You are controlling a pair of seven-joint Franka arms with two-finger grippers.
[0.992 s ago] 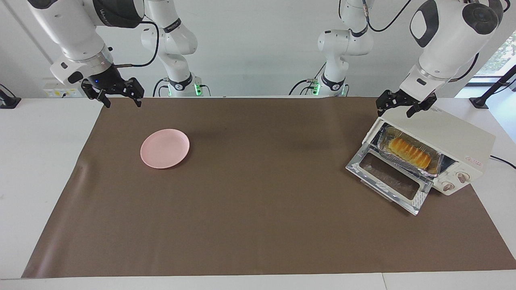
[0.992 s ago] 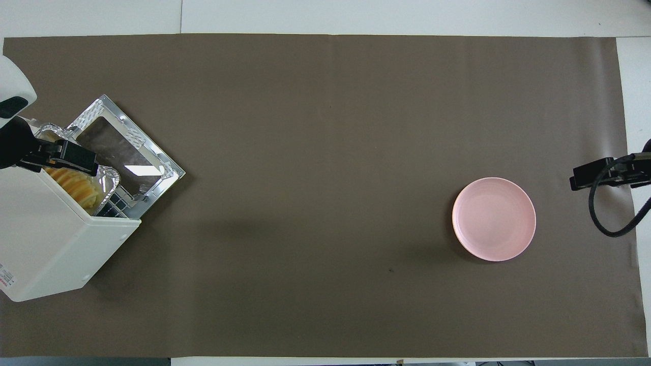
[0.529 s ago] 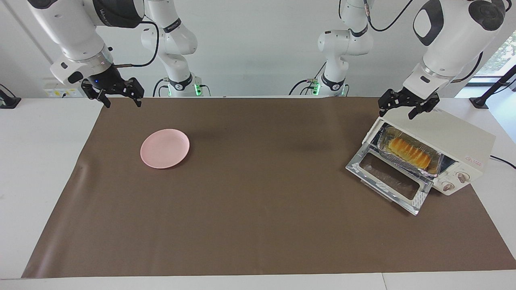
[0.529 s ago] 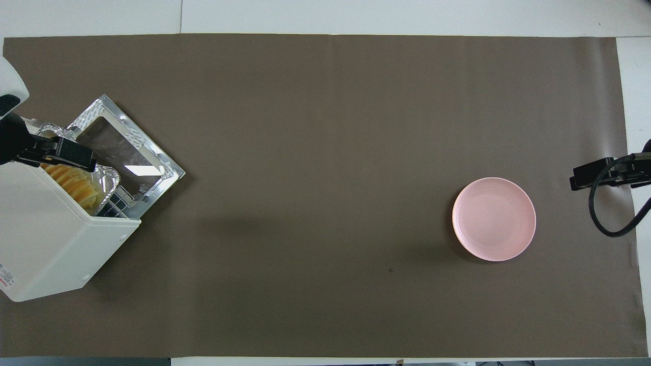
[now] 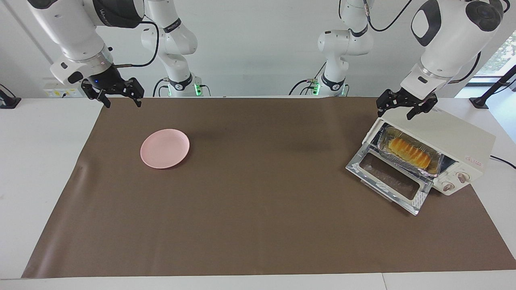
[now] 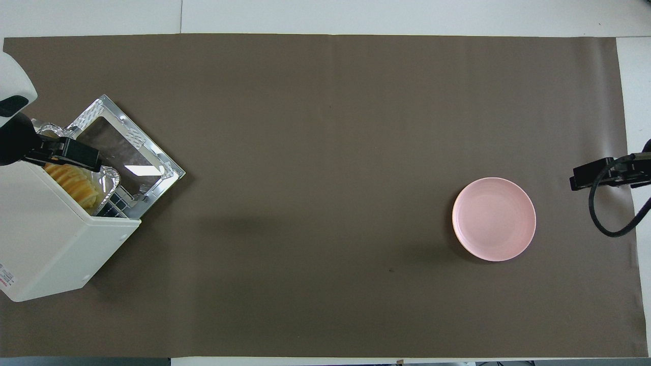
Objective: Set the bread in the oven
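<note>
Bread (image 5: 409, 152) lies in oven (image 5: 451, 139); left end effector (image 5: 397, 109) open, seemingly empty.

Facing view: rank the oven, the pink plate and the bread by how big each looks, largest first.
1. Oven, with its door dropped open.
2. Pink plate.
3. Bread, lying in the foil tray inside the oven; it looks about as long as the plate is wide, but much narrower.

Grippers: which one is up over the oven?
The left gripper: it hangs open over the oven's top edge, above the bread. The right gripper waits open near the pink plate.
</note>
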